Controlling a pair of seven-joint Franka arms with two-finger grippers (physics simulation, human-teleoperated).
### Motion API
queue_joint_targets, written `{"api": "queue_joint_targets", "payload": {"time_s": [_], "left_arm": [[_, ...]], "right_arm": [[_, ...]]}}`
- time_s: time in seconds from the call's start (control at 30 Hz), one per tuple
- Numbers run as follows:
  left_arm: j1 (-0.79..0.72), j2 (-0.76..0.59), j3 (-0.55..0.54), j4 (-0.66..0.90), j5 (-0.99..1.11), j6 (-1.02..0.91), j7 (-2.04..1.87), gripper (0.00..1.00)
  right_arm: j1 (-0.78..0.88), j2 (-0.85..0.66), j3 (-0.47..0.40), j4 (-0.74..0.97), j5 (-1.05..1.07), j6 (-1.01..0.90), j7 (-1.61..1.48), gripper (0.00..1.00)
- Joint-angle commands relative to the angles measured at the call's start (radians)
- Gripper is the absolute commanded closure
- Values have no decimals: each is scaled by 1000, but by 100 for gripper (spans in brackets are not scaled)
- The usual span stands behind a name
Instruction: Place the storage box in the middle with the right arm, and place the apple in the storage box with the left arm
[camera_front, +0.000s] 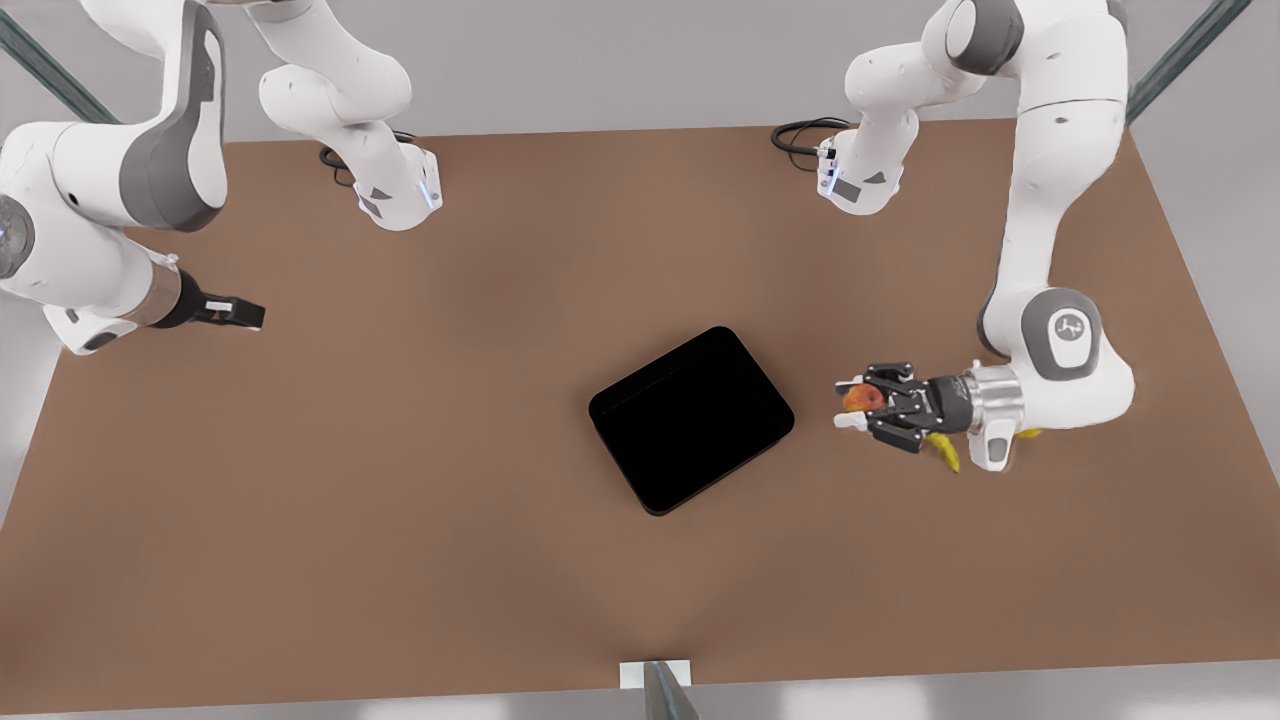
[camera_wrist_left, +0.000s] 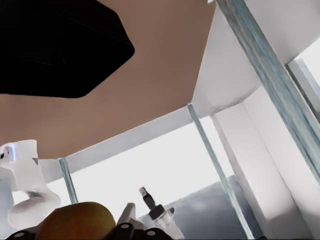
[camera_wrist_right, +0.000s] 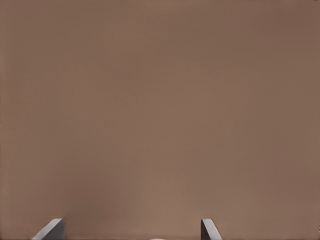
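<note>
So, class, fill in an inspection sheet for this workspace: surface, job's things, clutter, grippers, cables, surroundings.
Surface: flat brown tabletop.
Job's things: large black low-walled storage box near the table's middle, lying askew; small red-orange apple held off the table beside the box, not in it.
Clutter: yellow banana partly hidden under the left arm.
Grippers: left gripper shut on the apple, at the front view's right; right gripper open, waiting at the front view's left over bare table.
Cables: black cables at the arm bases.
Surroundings: pale walls, metal frame posts.

The right hand (camera_wrist_right: 132, 229) hangs with fingertips (camera_wrist_right: 50, 230) spread over bare brown table (camera_wrist_right: 160, 110).
</note>
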Motion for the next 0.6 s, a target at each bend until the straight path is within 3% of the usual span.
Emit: {"api": "queue_joint_targets", "payload": {"time_s": [0.0,0.13,0.33,0.53,0.57], "left_arm": [[0,4,-22,12,1105,-30,-33,79],[-4,131,-235,152,1389,-31,-286,79],[-152,257,-270,379,1615,-30,-369,79],[-299,357,-235,523,1572,28,-696,79],[-308,355,-237,525,1526,30,-736,79]], "right_arm": [[80,0,-1,0,1,-2,0,0],[81,0,-1,0,1,-2,0,0],[80,-3,-1,2,2,-2,0,0],[80,-8,-2,-9,4,-33,0,0],[78,-50,-2,-72,5,-5,1,0]]}}
